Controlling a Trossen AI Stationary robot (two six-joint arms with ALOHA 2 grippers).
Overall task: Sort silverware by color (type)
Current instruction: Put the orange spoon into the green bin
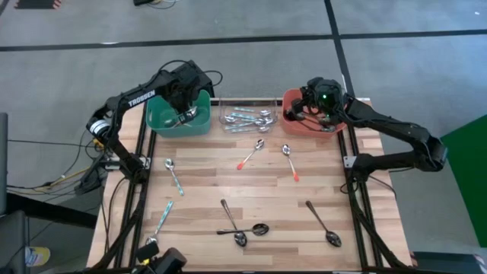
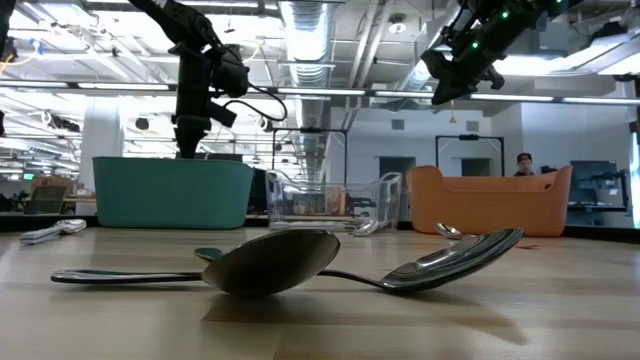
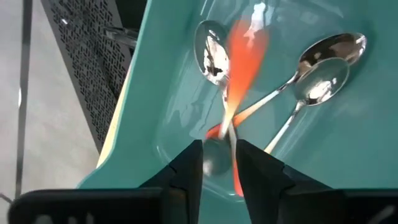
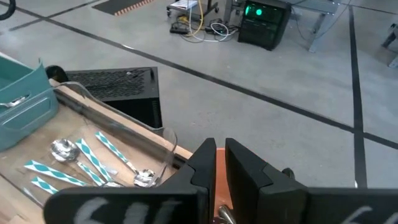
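- My left hand hangs over the teal bin, its fingers a little apart; an orange-handled spoon shows blurred between them, and I cannot tell whether they touch it.
- Three metal spoons lie in that bin beneath it.
- My right hand is above the orange bin, fingers nearly together with a thin gap and nothing between them that I can see.
- The clear bin between the two holds teal-striped spoons.
- On the pale wooden tabletop: two orange-handled spoons near the bins, two teal-handled ones toward the left edge, three dark spoons at the near edge, two of them crossed.
- Around it lies grey floor with dark lines; the low view shows an open workspace with ceiling ducts and a person far behind the orange bin.
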